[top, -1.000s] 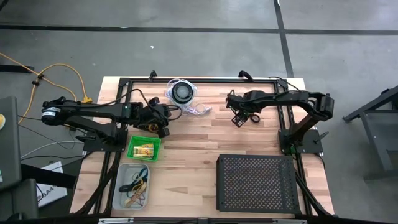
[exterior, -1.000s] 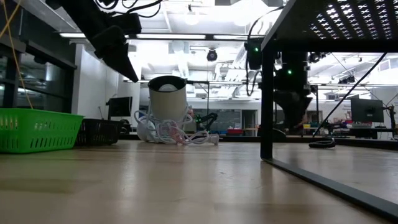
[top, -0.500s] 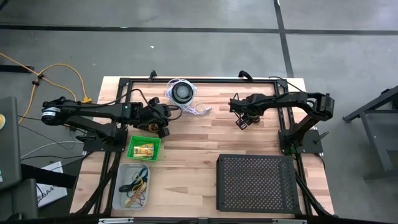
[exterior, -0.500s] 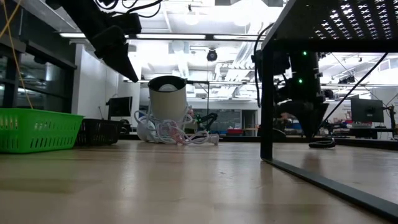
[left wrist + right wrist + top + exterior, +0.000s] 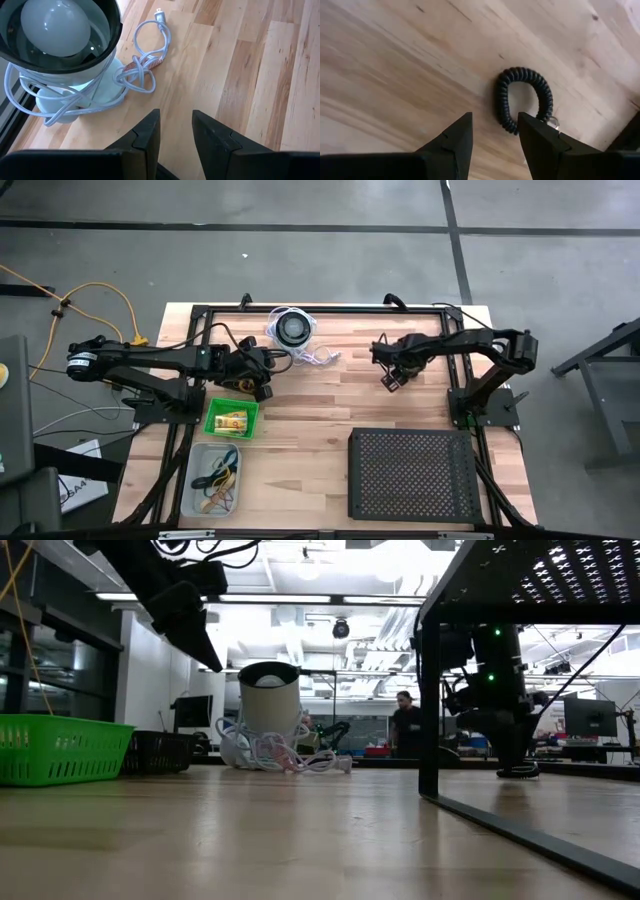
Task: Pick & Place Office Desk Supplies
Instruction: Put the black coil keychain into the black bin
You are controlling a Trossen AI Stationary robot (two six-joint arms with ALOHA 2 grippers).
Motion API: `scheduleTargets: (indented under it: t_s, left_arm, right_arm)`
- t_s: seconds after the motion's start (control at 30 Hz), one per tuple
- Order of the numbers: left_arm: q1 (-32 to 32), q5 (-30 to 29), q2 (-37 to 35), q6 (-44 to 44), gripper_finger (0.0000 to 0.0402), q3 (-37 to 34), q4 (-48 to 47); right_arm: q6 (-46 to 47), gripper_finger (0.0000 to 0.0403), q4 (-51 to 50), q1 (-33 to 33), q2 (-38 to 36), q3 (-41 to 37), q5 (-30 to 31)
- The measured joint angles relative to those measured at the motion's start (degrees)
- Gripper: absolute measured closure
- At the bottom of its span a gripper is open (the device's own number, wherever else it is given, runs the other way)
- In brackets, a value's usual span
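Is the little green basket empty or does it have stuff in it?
Not empty. From above, the green basket holds small yellow packets near its middle. What else might be inside is too small to tell.

Two dark jointed arms, possibly matte, tapered black fingers

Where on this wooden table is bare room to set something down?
Bare wood lies between the small green basket and the black perforated tray. It is crowded at the far edge, around the corded lamp, left gripper and right gripper.
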Motion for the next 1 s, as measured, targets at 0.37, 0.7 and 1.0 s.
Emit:
scheduleTargets:
  t_s: [0.37,0.7,1.0]
  left_arm:
    - [0.00,-0.02,0.00,-0.01,0.0295,0.00,-0.02]
    - [0.00,-0.02,0.00,0.00,0.0295,0.00,-0.02]
    - [-0.01,-0.01,0.00,0.00,0.0295,0.00,0.01]
  right_arm:
    - [-1.06,0.0259,4.41,-2.72,-0.05,-2.72,-4.48]
    - [-3.74,0.0287,6.54,-4.48,-0.85,-3.47,-7.36]
    - [-4.79,0.0368,6.81,-4.46,-0.94,-3.49,-7.42]
